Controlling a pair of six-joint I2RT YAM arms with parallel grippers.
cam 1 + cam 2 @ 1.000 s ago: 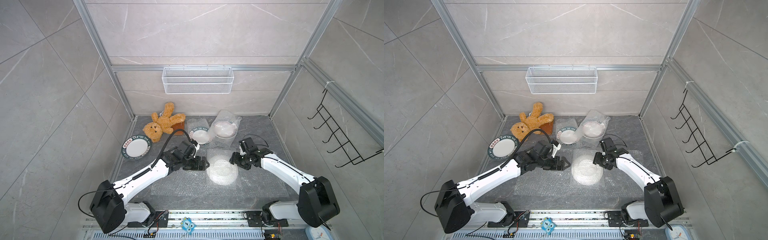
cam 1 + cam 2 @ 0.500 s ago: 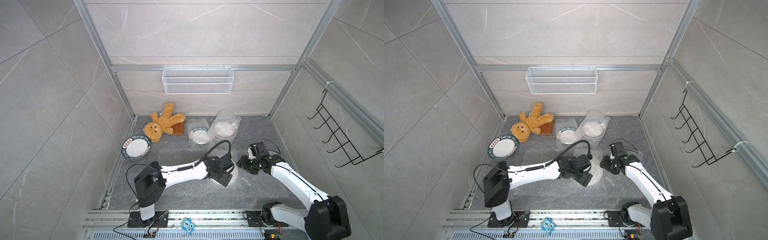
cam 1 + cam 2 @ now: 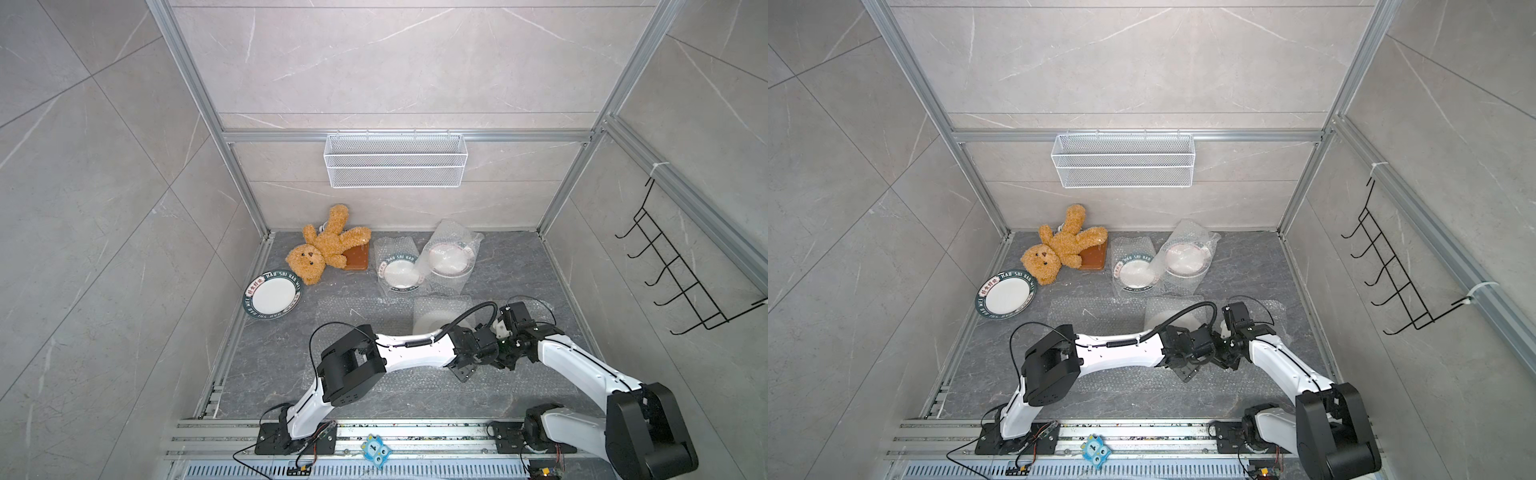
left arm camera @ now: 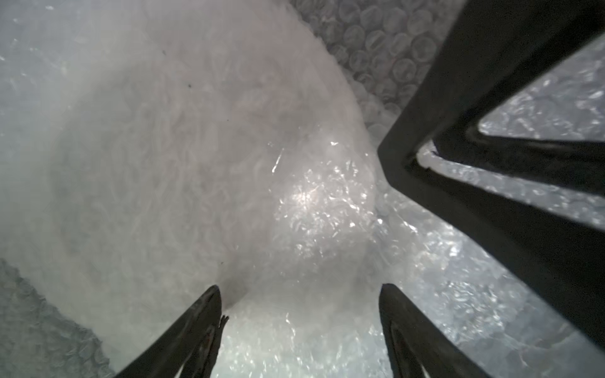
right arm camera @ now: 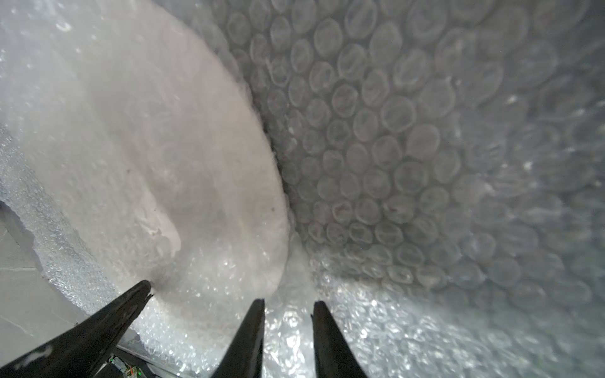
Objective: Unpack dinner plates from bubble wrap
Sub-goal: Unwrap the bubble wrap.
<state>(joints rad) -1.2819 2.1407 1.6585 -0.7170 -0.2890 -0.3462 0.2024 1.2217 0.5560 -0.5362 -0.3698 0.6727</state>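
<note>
A dinner plate (image 4: 196,147) lies in the middle of the floor inside a bubble wrap (image 3: 440,309) pouch. Both grippers meet at its near right corner. My left gripper (image 4: 299,294) stands open over the wrapped rim, with wrap between its wide-set fingers. My right gripper (image 5: 288,314) has narrow jaws pinching a fold of bubble wrap (image 5: 409,147) just beside the plate's edge (image 5: 196,163). In both top views the left gripper (image 3: 463,372) and right gripper (image 3: 505,363) nearly touch. One bare plate (image 3: 272,296) lies at the far left. Two more wrapped plates (image 3: 400,272) (image 3: 449,259) lie at the back.
A teddy bear (image 3: 322,249) lies on a brown slab (image 3: 356,259) at the back left. A flat bubble wrap sheet (image 3: 361,309) covers the floor's middle. A wire basket (image 3: 395,160) hangs on the back wall, a hook rack (image 3: 681,282) on the right wall.
My left arm has swung from the plate's left side across to its near right corner. The right gripper has drawn back toward the front and its jaws have narrowed onto the wrap.
</note>
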